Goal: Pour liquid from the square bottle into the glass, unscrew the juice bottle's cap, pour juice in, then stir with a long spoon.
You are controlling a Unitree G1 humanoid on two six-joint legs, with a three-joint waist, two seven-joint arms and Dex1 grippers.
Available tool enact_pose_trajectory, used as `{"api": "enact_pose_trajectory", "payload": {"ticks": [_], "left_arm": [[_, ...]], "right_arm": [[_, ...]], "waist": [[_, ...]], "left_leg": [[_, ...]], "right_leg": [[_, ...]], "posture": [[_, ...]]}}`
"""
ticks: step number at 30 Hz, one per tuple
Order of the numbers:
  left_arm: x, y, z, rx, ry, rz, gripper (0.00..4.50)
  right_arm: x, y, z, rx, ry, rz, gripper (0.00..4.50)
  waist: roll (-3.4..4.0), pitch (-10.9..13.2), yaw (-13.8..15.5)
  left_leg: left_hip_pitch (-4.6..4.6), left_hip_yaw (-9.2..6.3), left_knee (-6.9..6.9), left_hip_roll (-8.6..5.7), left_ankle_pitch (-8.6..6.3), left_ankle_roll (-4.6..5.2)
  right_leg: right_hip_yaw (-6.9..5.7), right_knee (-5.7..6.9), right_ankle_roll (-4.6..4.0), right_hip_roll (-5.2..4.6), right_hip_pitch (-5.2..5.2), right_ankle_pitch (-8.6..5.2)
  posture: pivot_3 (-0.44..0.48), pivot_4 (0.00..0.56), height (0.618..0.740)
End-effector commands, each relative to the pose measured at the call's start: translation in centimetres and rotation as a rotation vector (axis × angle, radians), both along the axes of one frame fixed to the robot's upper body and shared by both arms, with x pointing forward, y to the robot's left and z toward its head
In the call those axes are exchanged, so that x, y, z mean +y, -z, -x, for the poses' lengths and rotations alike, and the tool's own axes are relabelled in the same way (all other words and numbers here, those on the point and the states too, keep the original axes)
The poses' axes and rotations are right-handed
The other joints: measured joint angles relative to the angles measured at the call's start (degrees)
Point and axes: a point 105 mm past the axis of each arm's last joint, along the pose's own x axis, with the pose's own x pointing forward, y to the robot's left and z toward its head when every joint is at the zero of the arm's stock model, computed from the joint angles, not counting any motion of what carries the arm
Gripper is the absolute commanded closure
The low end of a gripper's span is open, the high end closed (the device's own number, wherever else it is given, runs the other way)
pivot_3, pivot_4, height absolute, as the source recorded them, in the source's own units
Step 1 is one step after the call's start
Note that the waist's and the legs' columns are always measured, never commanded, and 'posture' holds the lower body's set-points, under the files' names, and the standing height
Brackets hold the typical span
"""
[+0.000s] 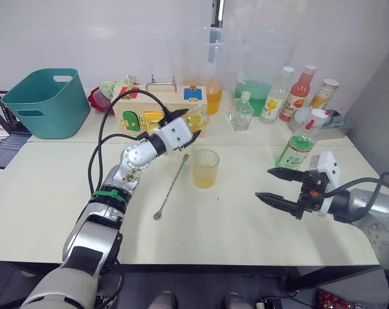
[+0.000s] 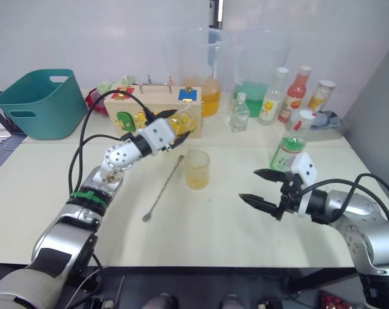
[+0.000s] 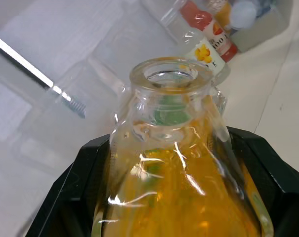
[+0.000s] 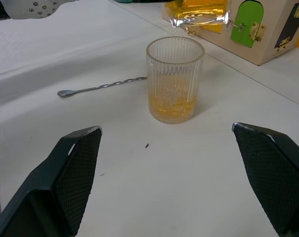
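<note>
My left gripper (image 1: 190, 124) is shut on the square bottle (image 1: 200, 118), which holds yellow liquid (image 3: 179, 197). It holds the bottle tilted in the air, neck open, just up and left of the glass (image 1: 206, 168). The ribbed glass stands mid-table with a shallow layer of yellow liquid (image 4: 173, 106) at its bottom. The long spoon (image 1: 171, 187) lies flat on the table left of the glass. To the right stands the juice bottle (image 1: 301, 144), pale green and upright, with its cap (image 1: 318, 114) on. My right gripper (image 1: 272, 185) hovers open just in front of it, fingers pointing toward the glass.
A teal basket (image 1: 43, 100) sits at the back left, beside a wooden latch box (image 1: 149, 109). Two tall pitchers (image 1: 213, 71) stand along the back. So do a small clear bottle (image 1: 241, 112), a yellow-labelled bottle (image 1: 276, 95) and a red-orange bottle (image 1: 297, 91).
</note>
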Motion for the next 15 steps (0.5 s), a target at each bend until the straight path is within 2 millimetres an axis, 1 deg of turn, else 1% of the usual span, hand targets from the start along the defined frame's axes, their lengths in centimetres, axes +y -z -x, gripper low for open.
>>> {"api": "enact_pose_trajectory", "payload": {"ticks": [1, 4, 5, 11, 12, 15], "left_arm": [[2.6, -6.0, 0.9, -0.081, -0.044, 0.232, 1.7], [6.0, -5.7, 0.2, 0.023, -0.161, 0.407, 1.7], [6.9, -5.4, 0.1, 0.059, -0.185, 0.455, 1.7], [9.7, -4.2, 0.1, 0.168, -0.284, 0.608, 1.7], [10.0, -4.0, 0.1, 0.175, -0.298, 0.619, 1.7], [11.7, -2.7, 0.3, 0.207, -0.372, 0.613, 1.7]], "right_arm": [[0.0, -1.0, 0.2, -0.031, -0.019, 0.005, 0.01], [0.4, -1.1, 0.1, -0.03, -0.043, 0.003, 0.01], [0.5, -1.2, 0.1, -0.029, -0.049, 0.002, 0.01], [1.0, -1.4, -0.2, -0.028, -0.078, -0.001, 0.01], [1.1, -1.4, -0.2, -0.028, -0.082, -0.001, 0.01], [1.4, -1.3, -0.4, -0.024, -0.101, -0.002, 0.01]], "waist": [[0.0, 0.0, -0.36], [0.0, 0.0, -1.01], [0.0, 0.0, -1.11], [-0.01, 0.0, -0.9], [-0.01, 0.0, -0.85], [-0.02, 0.0, -0.58]], "left_leg": [[0.0, -0.01, 0.0, 0.0, 0.0, 0.0], [0.01, -0.01, 0.0, 0.0, 0.0, 0.0], [0.03, -0.01, 0.0, 0.01, 0.0, 0.0], [0.04, -0.03, 0.02, -0.01, 0.01, -0.02], [0.03, -0.02, 0.02, -0.01, 0.01, -0.02], [-0.01, -0.03, 0.02, -0.01, 0.02, -0.03]], "right_leg": [[0.0, 0.05, 0.0, 0.0, -0.02, 0.0], [0.0, 0.1, 0.0, 0.0, -0.03, 0.0], [0.01, 0.11, 0.0, 0.0, -0.03, 0.0], [0.01, 0.2, -0.01, 0.0, -0.04, 0.0], [0.01, 0.21, -0.01, 0.0, -0.03, 0.01], [0.01, 0.18, -0.01, -0.01, -0.06, 0.01]], "posture": [[0.0, 0.15, 0.74], [0.0, 0.15, 0.74], [0.0, 0.15, 0.74], [0.0, 0.15, 0.74], [0.0, 0.15, 0.74], [0.0, 0.15, 0.74]]}}
